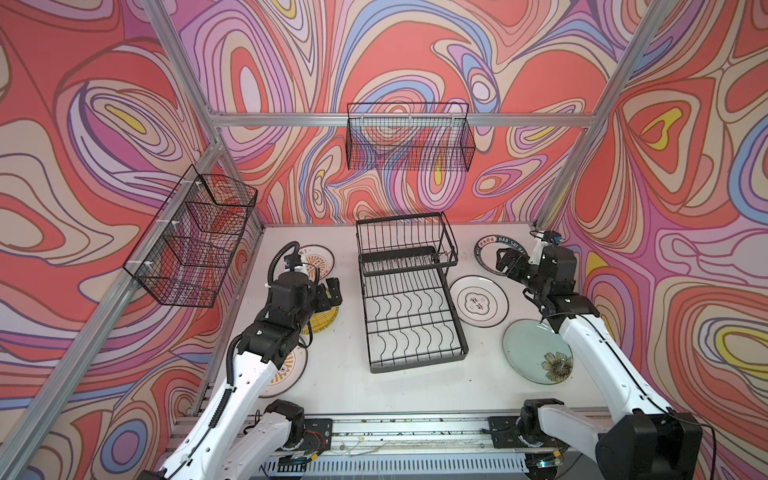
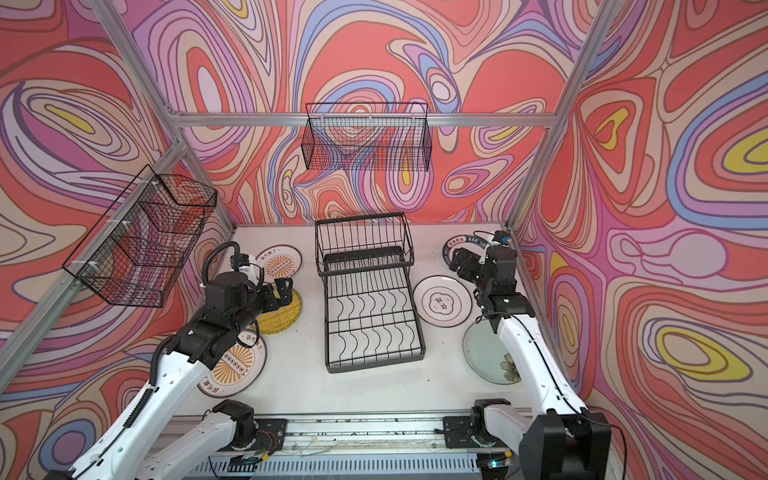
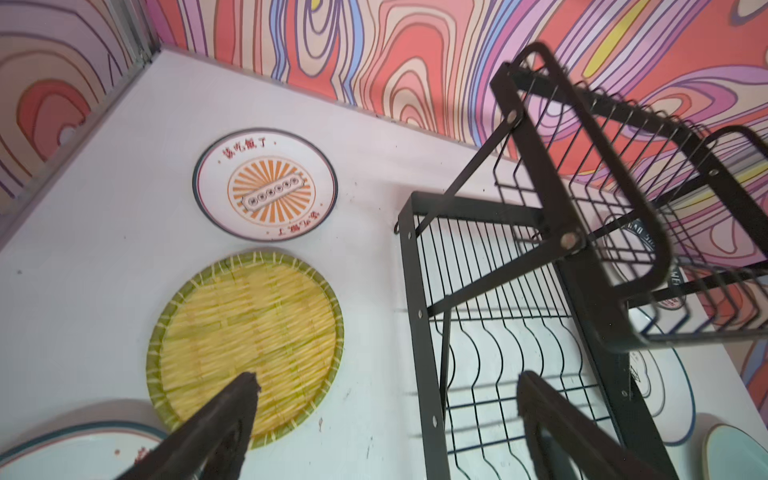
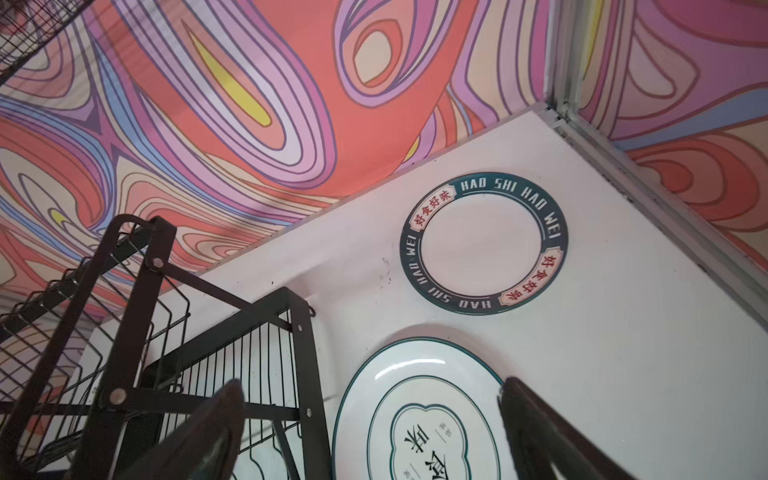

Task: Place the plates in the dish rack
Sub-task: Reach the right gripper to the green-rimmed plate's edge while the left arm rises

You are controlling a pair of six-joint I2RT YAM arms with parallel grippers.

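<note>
Plates (image 1: 478, 300) x6, dish rack (image 1: 397, 262) x1, wire baskets (image 1: 409, 137) x2

Six plates (image 1: 478, 300) lie flat, apparently three each side of the black dish rack (image 1: 411, 321).

Site: robot lab test cell, not a home. Evidence: bare aluminium frame (image 1: 332, 120) boxing in a white table (image 1: 332, 382), swirl-print panels (image 1: 415, 54) for walls, left arm (image 1: 245, 374) and right arm (image 1: 598, 357) mounted on a rail (image 1: 407, 432) along the bottom of the frame. Mesh baskets (image 1: 409, 137) hang off the frame at upper centre and left; plates (image 1: 478, 301) lie flat around a rack (image 1: 411, 322) mid-table.
</note>
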